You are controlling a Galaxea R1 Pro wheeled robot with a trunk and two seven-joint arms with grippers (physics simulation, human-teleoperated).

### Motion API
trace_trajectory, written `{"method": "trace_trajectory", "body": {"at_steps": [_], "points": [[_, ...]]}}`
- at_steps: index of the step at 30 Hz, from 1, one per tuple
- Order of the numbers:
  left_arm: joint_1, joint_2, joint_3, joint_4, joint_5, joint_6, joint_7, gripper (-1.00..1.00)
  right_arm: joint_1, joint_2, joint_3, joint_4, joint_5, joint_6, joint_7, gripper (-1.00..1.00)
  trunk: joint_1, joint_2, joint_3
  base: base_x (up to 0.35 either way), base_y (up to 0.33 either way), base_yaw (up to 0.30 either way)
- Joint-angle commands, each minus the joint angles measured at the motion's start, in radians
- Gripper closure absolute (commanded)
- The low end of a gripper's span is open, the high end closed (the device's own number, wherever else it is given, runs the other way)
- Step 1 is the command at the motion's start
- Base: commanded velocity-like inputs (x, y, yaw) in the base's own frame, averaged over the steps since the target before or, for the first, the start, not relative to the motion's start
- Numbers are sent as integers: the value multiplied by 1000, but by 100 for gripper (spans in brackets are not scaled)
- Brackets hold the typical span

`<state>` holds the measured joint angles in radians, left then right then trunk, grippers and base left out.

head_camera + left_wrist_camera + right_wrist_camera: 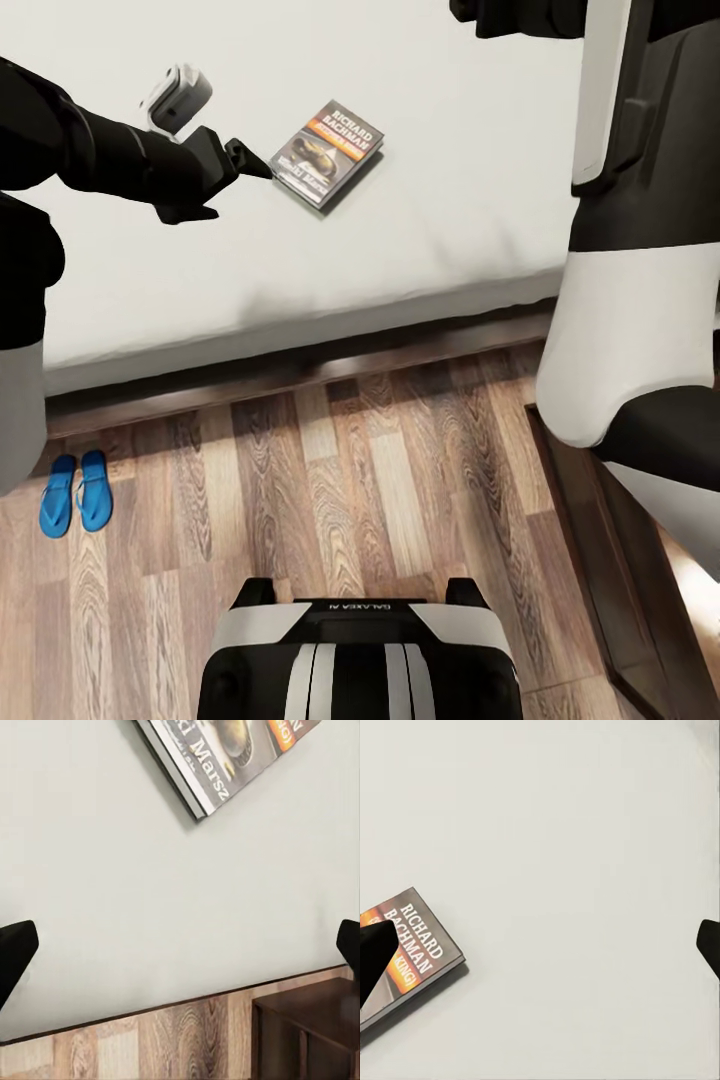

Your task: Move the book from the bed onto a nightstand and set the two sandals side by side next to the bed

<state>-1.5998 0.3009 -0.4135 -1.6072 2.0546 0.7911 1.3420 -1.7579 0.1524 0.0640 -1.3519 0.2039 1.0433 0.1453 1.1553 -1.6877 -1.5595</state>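
Observation:
The book (328, 152) lies flat on the bed's pale mattress (450, 200), cover up, with white "RICHARD BACHMAN" lettering. My left gripper (250, 162) hovers short of the book, not touching it. In the left wrist view the left gripper (180, 949) is open over bare mattress, and the book (225, 757) lies beyond its fingertips. My right gripper (540, 949) is open above the mattress, with the book (412, 945) partly behind one fingertip (375, 956). The two blue sandals (75, 492) lie side by side on the floor, close to the bed frame (300, 370).
Wood-plank floor (380, 500) runs between the bed and my base (355, 660). A dark-brown wooden cabinet (610, 540) stands on the floor at the right, behind my right arm (620, 300). That cabinet (307, 1035) also appears past the mattress edge in the left wrist view.

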Motion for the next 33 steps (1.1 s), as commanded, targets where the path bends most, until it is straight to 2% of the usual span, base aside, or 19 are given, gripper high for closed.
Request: {"method": "trace_trajectory", "body": {"at_steps": [1, 4, 7, 24, 27, 33], "points": [[-1, 1, -1, 0, 6, 8, 8, -100, -1, 0, 0, -1, 11, 4, 9, -100, 0, 0, 1, -16, 0, 29], [5, 23, -2, 0, 6, 8, 7, -100, 2, 1, 0, -18, 14, 4, 9, -100, 0, 0, 3, -10, 0, 32], [10, 32, -3, 0, 6, 8, 6, -100, 4, 2, -1, -36, 16, 4, 10, -100, 0, 0, 4, -6, 0, 21], [23, 46, -4, 0, 6, 8, 6, -100, 9, 1, -9, -72, 15, 4, -1, -100, 0, 0, 7, -2, 0, 6], [24, 47, -10, 0, 7, 8, 5, -100, 58, 0, -6, -102, 14, 4, -1, -100, 0, 0, 7, 0, 0, -1], [24, 49, -47, 0, 11, 8, 2, -100, 173, 7, -6, -155, 7, 4, 0, -100, 0, 0, 10, 0, 0, -61]]}}
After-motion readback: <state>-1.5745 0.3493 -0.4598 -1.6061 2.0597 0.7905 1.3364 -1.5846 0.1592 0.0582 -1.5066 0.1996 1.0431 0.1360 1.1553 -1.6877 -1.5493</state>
